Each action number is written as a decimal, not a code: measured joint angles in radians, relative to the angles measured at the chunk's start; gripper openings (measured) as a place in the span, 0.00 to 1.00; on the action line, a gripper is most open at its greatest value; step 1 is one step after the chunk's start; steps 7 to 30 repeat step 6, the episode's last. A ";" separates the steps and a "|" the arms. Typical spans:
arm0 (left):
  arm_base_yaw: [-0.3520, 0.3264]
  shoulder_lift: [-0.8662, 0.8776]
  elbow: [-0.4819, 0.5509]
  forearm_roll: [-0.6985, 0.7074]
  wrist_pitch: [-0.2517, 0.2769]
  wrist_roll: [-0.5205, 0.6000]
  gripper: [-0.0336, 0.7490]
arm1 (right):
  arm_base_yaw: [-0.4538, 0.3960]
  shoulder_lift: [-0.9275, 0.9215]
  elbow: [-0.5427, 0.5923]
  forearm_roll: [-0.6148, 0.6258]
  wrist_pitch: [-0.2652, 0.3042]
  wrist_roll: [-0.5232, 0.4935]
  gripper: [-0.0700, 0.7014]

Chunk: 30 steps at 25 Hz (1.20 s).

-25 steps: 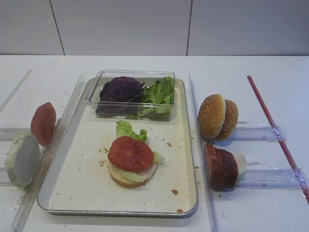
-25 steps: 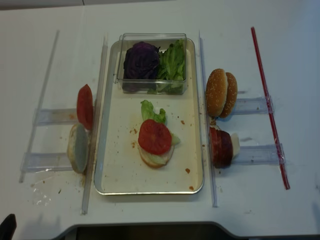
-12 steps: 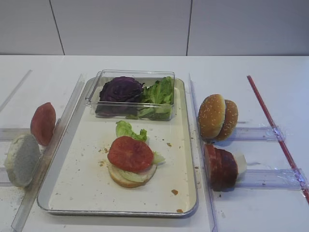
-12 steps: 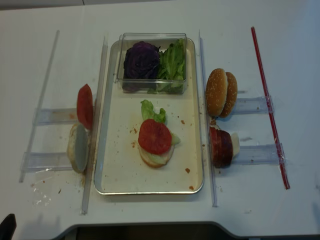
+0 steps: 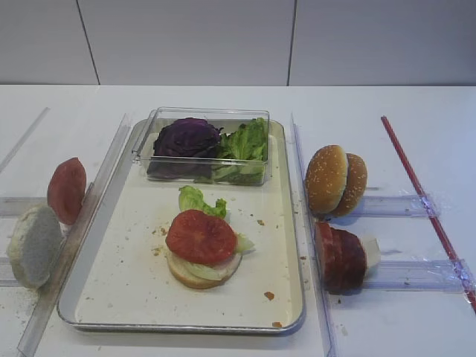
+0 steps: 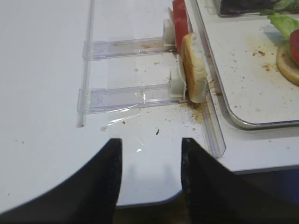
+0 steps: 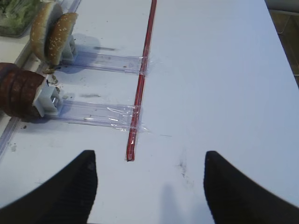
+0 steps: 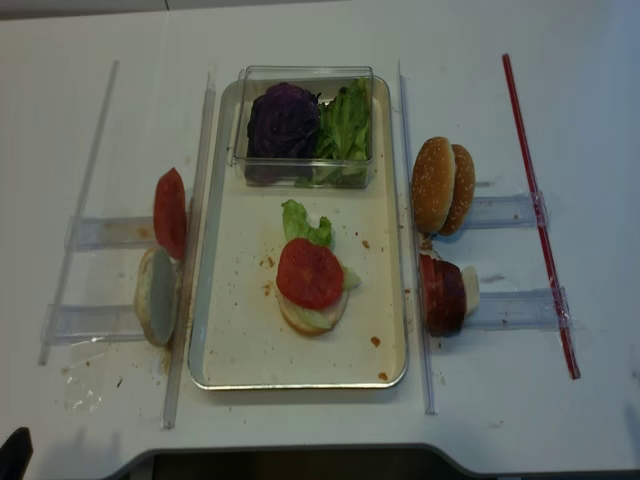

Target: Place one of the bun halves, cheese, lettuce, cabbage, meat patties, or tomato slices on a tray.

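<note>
A broad, matte white tabletop point(image 5: 223, 100) fills the scene under soft, even light. Behind it stands a pale grey panelled wall point(image 5: 186, 41), divided by thin dark vertical seams.

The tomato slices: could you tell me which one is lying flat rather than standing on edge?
The tomato slice on top of the stack in the tray lies flat. The other one stands on edge outside the tray's left rim.

White table point(image 5: 387, 104) — tray point(image 5: 286, 223) at centre, clear rails point(image 5: 405, 204) at three and nine o'clock, red strip point(image 5: 420, 193) far right.
</note>
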 joint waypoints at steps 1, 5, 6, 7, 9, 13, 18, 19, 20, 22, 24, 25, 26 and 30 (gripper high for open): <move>0.000 0.000 0.000 0.000 0.000 0.000 0.41 | 0.000 0.000 0.000 0.000 0.000 0.000 0.74; 0.000 0.000 0.000 0.000 0.000 0.000 0.41 | 0.000 0.000 0.000 0.000 0.000 0.000 0.74; 0.000 0.000 0.000 0.000 0.000 0.000 0.41 | 0.000 0.000 0.000 0.000 0.000 0.000 0.74; 0.000 0.000 0.000 0.000 0.000 0.000 0.41 | 0.000 0.000 0.000 0.000 0.000 0.000 0.74; 0.000 0.000 0.000 0.000 0.000 0.000 0.41 | 0.000 0.000 0.000 0.000 0.000 0.000 0.74; 0.000 0.000 0.000 0.000 0.000 0.000 0.41 | 0.000 0.000 0.000 0.000 0.000 0.000 0.74; 0.000 0.000 0.000 0.000 0.000 0.000 0.41 | 0.000 0.000 0.000 0.000 0.000 0.000 0.74; 0.000 0.000 0.000 0.000 0.000 0.000 0.41 | 0.000 0.000 0.000 0.000 0.000 0.000 0.74; 0.000 0.000 0.000 0.000 0.000 0.000 0.41 | 0.000 0.000 0.000 0.000 0.000 0.000 0.74; 0.000 0.000 0.000 0.000 0.000 0.000 0.41 | 0.000 0.000 0.000 0.000 0.000 0.000 0.74; 0.000 0.000 0.000 0.000 0.000 0.000 0.41 | 0.000 0.000 0.000 0.000 0.000 0.000 0.74; 0.000 0.000 0.000 0.000 0.000 0.000 0.41 | 0.000 0.000 0.000 0.000 0.000 0.000 0.74; 0.000 0.000 0.000 0.000 0.000 0.000 0.41 | 0.000 0.000 0.000 0.000 0.000 0.000 0.74; 0.000 0.000 0.000 0.000 0.000 0.000 0.41 | 0.000 0.000 0.000 0.000 0.000 0.000 0.74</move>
